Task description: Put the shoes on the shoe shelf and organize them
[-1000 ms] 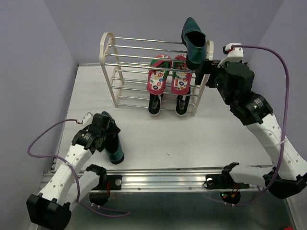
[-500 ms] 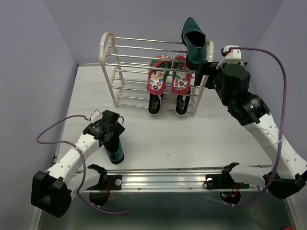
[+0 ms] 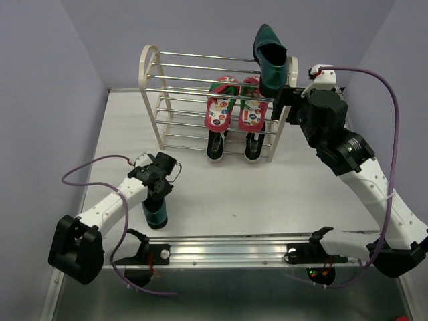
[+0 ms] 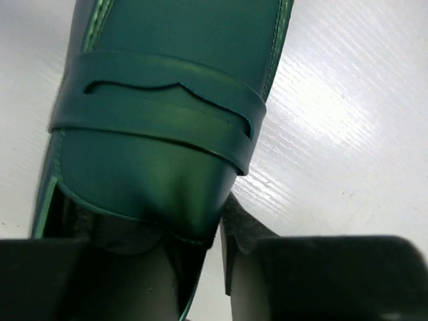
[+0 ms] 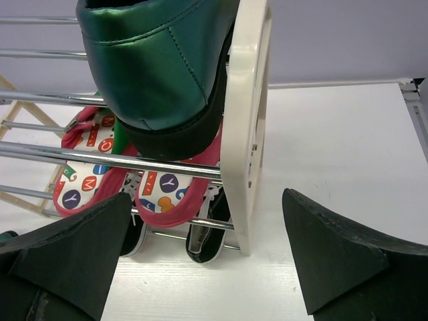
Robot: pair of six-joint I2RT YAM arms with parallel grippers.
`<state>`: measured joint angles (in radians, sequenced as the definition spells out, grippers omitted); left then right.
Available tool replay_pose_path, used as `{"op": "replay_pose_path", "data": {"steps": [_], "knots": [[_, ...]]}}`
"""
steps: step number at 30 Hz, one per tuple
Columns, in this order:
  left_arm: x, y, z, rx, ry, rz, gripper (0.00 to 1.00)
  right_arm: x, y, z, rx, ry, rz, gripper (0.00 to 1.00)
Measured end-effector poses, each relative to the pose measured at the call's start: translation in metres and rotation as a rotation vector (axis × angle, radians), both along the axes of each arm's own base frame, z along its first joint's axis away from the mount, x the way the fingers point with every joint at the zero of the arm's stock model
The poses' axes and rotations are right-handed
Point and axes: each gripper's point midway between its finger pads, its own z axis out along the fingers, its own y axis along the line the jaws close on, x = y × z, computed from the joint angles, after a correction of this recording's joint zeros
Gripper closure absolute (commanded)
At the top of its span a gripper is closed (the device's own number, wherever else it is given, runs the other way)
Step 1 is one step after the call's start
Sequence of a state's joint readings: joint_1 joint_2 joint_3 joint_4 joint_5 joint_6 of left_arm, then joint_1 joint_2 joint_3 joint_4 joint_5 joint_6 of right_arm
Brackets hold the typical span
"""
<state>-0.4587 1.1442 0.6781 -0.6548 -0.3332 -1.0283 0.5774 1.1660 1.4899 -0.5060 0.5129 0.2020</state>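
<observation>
While one glossy dark-green loafer (image 3: 158,212) is off the rack, the left gripper (image 3: 159,188) is clamped on it at the shoe's mouth. In the left wrist view the tongue edge sits between the two black fingers (image 4: 314,281), with the toe pointing away from the camera. This loafer is at the front-left of the white table (image 3: 301,180), well apart from the rack. Can't tell whether its toe touches the surface.

The matching dark-green loafer (image 3: 269,57) is on the top tier of the cream-framed shoe shelf with thin metal rods (image 3: 148,67). It's at the far right end, heel against the right arched side panel (image 5: 244,120).

Red flip-flops with printed footbeds (image 3: 223,103) lie side by side one tier down, on the right half of the shelf. Black canvas sneakers with white soles are on a lower tier directly under them, heels facing front. The left half of each tier holds no shoes.

The right gripper (image 3: 284,93) hangs just in front of that right side panel, fingers (image 5: 67,254) spread wide, gripping nothing. The shelf loafer's heel is above and between them in the right wrist view. A purple cable (image 3: 394,114) loops off the right arm.
</observation>
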Motion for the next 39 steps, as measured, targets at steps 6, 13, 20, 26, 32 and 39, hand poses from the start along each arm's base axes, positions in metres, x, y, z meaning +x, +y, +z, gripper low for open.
{"op": "replay_pose_path", "data": {"steps": [6, 13, 20, 26, 32, 39], "knots": [[0.001, -0.006, 0.005, 0.010, -0.016, -0.059, 1.00, 0.000, -0.001, 0.000, 0.001, -0.002, -0.005, 0.00], [-0.006, -0.021, 0.046, -0.012, -0.088, -0.140, 1.00, -0.006, -0.007, -0.002, 0.005, -0.006, -0.018, 0.00], [0.005, -0.049, 0.159, -0.139, -0.405, -0.316, 1.00, -0.014, -0.017, 0.001, 0.013, -0.026, -0.042, 0.00], [-0.009, -0.053, 0.215, -0.184, -0.566, -0.496, 1.00, -0.021, -0.024, 0.010, 0.025, -0.055, -0.055, 0.00], [-0.020, -0.069, 0.227, -0.220, -0.596, -0.663, 1.00, -0.022, -0.025, 0.012, 0.018, -0.062, -0.055, 0.00], [-0.035, -0.092, 0.238, -0.292, -0.583, -0.840, 1.00, -0.022, -0.030, 0.014, 0.012, -0.074, -0.076, 0.00]]}}
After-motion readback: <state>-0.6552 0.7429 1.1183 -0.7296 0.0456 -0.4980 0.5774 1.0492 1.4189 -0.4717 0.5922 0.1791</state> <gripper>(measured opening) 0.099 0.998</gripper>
